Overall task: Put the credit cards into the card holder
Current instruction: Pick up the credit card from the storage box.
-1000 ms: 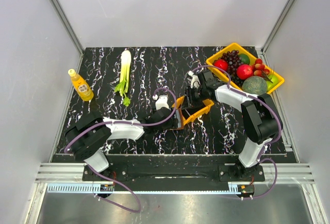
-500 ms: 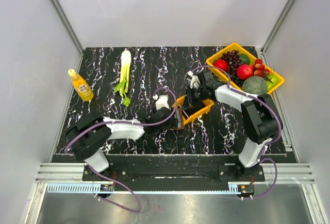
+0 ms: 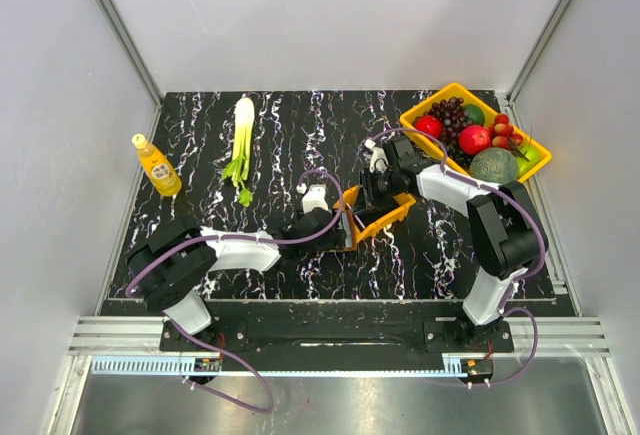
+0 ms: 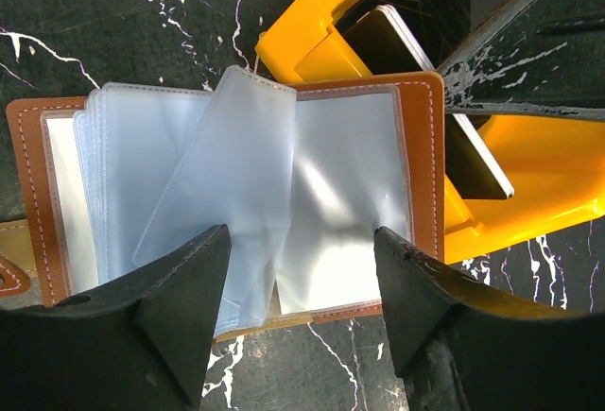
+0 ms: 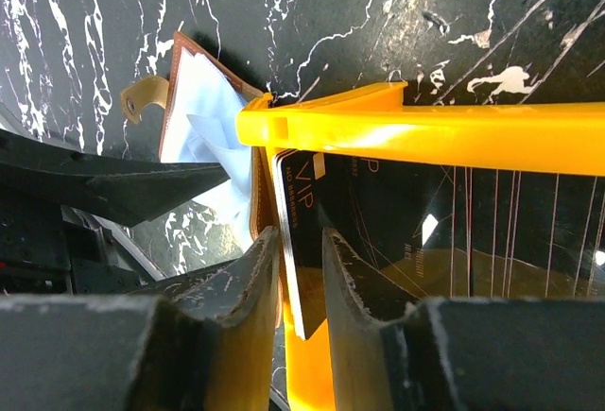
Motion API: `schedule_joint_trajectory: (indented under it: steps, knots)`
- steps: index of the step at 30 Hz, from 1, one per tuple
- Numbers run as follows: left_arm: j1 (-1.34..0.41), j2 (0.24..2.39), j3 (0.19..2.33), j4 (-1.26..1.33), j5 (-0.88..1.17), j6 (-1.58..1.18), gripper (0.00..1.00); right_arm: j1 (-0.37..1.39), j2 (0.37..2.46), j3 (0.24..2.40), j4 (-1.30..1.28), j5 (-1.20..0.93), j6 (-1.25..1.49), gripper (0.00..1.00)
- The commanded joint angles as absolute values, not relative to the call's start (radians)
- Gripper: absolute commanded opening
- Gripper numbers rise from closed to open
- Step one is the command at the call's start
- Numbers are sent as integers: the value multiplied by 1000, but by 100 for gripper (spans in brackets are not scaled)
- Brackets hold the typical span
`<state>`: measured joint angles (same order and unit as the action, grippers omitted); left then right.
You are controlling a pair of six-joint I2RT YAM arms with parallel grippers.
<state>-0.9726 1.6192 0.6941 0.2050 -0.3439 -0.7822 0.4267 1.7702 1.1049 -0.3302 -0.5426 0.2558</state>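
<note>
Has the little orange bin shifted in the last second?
No. The orange bin keeps its place against the yellow fruit tray and the table's white veins.

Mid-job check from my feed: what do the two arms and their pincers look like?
The left arm and right arm share white links, black joints and a purple cable looping along each. The left pincer and right pincer have dark, wedge-shaped fingers, scuffed pale at the edges.

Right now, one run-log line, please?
left end effector open over open card holder | right end effector astride black card in orange bin, grip unclear
</note>
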Motion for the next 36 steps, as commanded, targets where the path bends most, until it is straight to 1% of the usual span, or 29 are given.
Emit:
schedule_joint_trajectory:
  steps: [1, 5, 7, 8, 9, 12, 14, 21, 28, 30, 34, 35, 36]
  knots:
    - [-966, 1658, 698, 164, -301, -782, 67, 437, 1795, 1126, -345, -538, 236, 31]
    - [-966, 1658, 699, 164, -301, -782, 67, 437, 1813, 1124, -345, -555, 236, 31]
    - [-966, 1658, 696, 164, -301, -781, 67, 437, 1813, 1126, -345, -551, 233, 24]
    - [-966, 1660, 696, 163, -301, -781, 67, 437, 1807, 1123, -341, -548, 235, 24]
    - [-966, 1658, 696, 163, -302, -781, 67, 437, 1799, 1121, -336, -551, 236, 25]
    - [-966, 1660, 701, 163, -299, -781, 67, 437, 1781, 1126, -330, -574, 244, 36]
    - [-965, 1661, 701, 158, -301, -779, 67, 436, 1764, 1126, -328, -578, 247, 40]
    - [-965, 1660, 701, 160, -301, -781, 67, 437, 1753, 1137, -327, -597, 256, 41]
    - [-965, 1657, 698, 160, -302, -779, 67, 437, 1755, 1127, -314, -615, 267, 36]
    - [-965, 1658, 701, 156, -302, -779, 67, 437, 1759, 1127, -314, -617, 262, 32]
    - [-965, 1660, 701, 155, -301, -778, 67, 437, 1761, 1127, -313, -629, 268, 32]
    - [-965, 1660, 704, 155, -301, -778, 67, 437, 1758, 1126, -307, -632, 271, 29]
    - [-965, 1660, 703, 155, -301, -778, 67, 437, 1758, 1124, -307, -630, 273, 29]
